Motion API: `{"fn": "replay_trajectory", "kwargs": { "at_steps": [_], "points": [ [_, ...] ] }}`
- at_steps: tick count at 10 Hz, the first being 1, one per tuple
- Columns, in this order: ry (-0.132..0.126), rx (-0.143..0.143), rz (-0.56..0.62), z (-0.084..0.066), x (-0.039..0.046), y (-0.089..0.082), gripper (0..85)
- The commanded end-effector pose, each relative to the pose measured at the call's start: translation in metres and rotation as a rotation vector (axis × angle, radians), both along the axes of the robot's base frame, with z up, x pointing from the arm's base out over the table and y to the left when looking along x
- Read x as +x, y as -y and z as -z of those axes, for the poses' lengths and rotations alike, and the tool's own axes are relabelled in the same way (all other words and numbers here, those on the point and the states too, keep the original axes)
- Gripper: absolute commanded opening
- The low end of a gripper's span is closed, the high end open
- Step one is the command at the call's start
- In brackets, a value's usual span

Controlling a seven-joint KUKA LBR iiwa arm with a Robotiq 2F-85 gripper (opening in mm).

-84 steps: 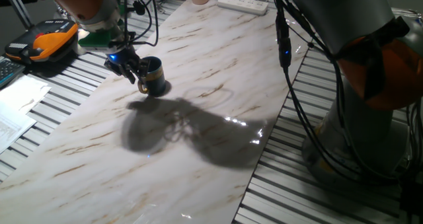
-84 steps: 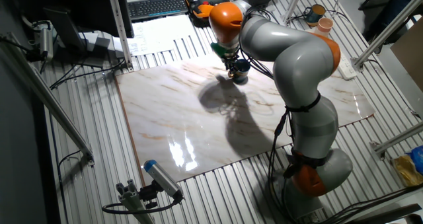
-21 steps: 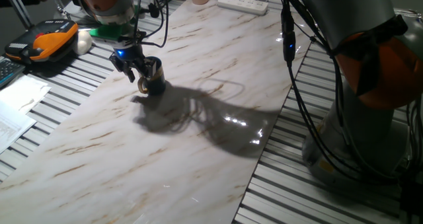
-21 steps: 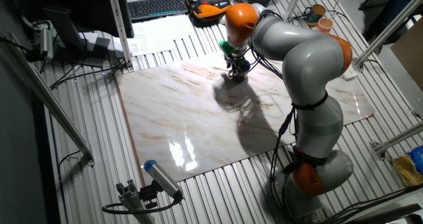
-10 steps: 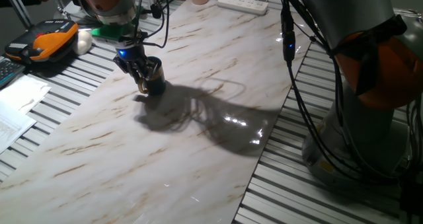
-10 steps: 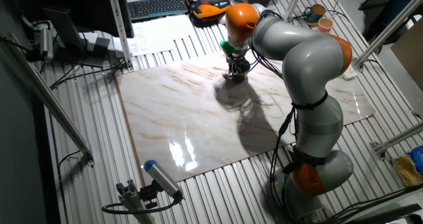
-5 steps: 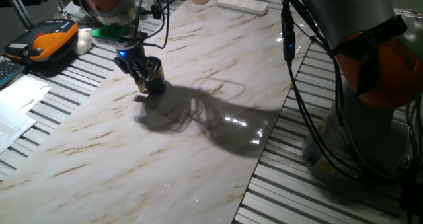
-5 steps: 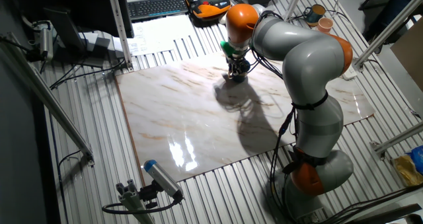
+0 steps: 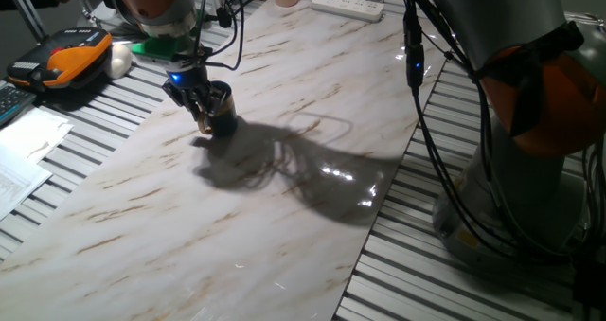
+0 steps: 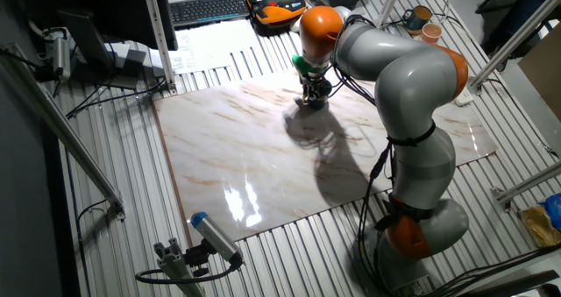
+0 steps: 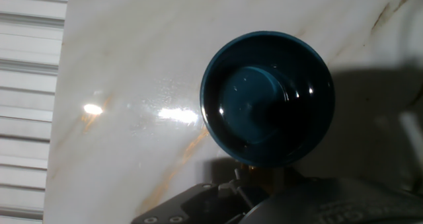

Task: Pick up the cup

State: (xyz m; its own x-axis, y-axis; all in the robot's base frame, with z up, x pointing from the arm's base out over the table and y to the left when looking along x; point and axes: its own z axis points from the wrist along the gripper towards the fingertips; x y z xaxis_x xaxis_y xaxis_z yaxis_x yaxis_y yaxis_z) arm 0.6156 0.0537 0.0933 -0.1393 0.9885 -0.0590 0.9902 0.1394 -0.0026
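The pincer (image 9: 201, 101) is low down over the marble table (image 9: 284, 207), near the table's far side. Its dark fingers (image 9: 194, 98) reach down right beside the cup (image 9: 222, 113), at the side where the yellow handle is. In one fixed view the fingers look close together at the handle, but they are small and dark there, so I cannot tell if they are squeezing it or just next to it. In the other fixed view the pincer (image 10: 313, 92) and the cup (image 10: 321, 90) sit together as one small dark spot.

The hand view looks straight down into the cup (image 11: 268, 97). It is dark blue inside, round, and standing upright on the table (image 11: 132, 65). The cup fills the middle of this view, and a dark part of the pincer shows along the bottom edge, just under the cup's rim.

Just above the pincer there is a little blue light and a green ring (image 9: 161, 46) on the arm. The big grey and orange robot arm (image 10: 399, 78) bends over the table from there. Its shadow (image 9: 284, 169) lies on the marble beside the cup.

Past the table edge near the pincer sits an orange and black box (image 9: 66, 58). A white power strip (image 9: 348, 4) lies at the far end of the table.
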Motion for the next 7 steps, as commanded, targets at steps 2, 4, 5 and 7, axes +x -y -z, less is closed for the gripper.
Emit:
{"fn": "replay_trajectory", "kwargs": {
  "at_steps": [2,4,5,7],
  "points": [
    [-0.001,-0.003,-0.003,-0.0001,0.0000,0.0000,34.0],
    [-0.001,-0.005,-0.008,-0.0001,0.0001,0.0000,34.0],
    [0.001,-0.004,-0.011,-0.0001,0.0001,0.0000,17.0],
    [0.002,-0.005,-0.017,0.0002,0.0000,0.0000,17.0]
  ]
}}
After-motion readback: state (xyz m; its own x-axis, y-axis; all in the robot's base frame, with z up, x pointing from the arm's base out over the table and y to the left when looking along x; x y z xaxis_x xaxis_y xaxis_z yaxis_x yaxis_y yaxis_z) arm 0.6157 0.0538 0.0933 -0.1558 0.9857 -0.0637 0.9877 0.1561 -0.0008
